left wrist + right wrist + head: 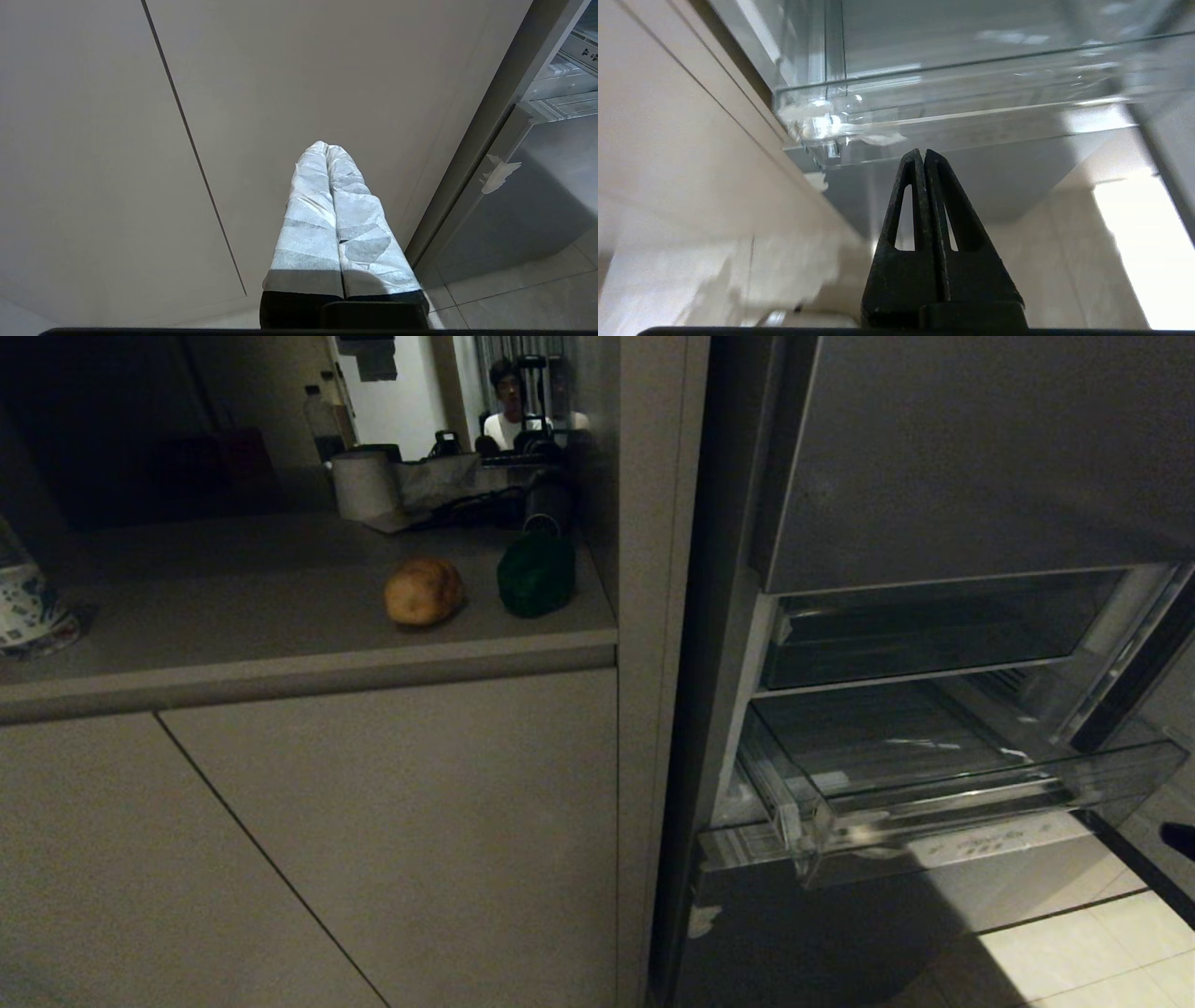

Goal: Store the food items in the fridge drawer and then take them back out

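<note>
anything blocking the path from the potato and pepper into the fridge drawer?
The cabinet's tall side panel stands between the counter's potato and bell pepper and the open, empty fridge drawer. Items must go out round its front edge. Nothing else visible.

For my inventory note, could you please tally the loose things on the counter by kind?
Potato: 1
Green bell pepper: 1
White paper roll: 1
Clear bottle at the back: 1
Patterned container at the counter's left edge, only partly in view: 1
Total: 5, not counting the dark clutter behind the pepper, which is too dim to sort.
</note>
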`<state>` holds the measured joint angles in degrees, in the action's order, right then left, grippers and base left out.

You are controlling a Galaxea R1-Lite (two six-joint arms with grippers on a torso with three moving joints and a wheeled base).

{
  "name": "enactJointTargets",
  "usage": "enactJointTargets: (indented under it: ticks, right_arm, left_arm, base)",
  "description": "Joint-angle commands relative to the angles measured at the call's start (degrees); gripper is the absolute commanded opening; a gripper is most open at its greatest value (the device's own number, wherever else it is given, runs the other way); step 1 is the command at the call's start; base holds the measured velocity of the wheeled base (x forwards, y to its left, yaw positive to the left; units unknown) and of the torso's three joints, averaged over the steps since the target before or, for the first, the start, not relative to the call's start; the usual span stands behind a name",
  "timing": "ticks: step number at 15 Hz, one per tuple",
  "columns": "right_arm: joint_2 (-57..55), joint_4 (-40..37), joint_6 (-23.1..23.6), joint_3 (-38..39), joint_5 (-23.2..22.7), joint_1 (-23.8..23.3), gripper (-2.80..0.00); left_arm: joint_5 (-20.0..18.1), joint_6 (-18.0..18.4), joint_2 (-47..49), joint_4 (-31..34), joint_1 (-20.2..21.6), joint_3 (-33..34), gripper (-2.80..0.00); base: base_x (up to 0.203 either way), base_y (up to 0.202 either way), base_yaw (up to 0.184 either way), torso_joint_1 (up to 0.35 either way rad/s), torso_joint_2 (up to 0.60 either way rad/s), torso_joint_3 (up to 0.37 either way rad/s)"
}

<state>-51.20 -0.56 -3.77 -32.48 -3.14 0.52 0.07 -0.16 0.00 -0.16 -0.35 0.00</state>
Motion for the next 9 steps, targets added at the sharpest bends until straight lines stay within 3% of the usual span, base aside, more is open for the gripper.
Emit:
enactJointTargets:
  ticks: [1,5,9]
  right_arm:
    - [-20.5,3.23,0.73,-3.96,-1.0,0.13,-2.8]
    - [-35.28,15.6,2.53,-6.74,-1.91,1.44,-2.8]
    - [-42.74,20.77,2.7,-10.88,-2.33,1.82,-2.8]
  left_arm:
    - [0.01,-0.02,0.09,-0.02,0.0,0.0,-2.8]
    - [0.01,-0.02,0.09,-0.02,0.0,0.0,-2.8]
    - [0.01,-0.02,0.09,-0.02,0.0,0.0,-2.8]
  base:
    - [0.0,0.0,0.0,0.0,0.0,0.0]
    - [0.0,0.0,0.0,0.0,0.0,0.0]
    - [0.0,0.0,0.0,0.0,0.0,0.0]
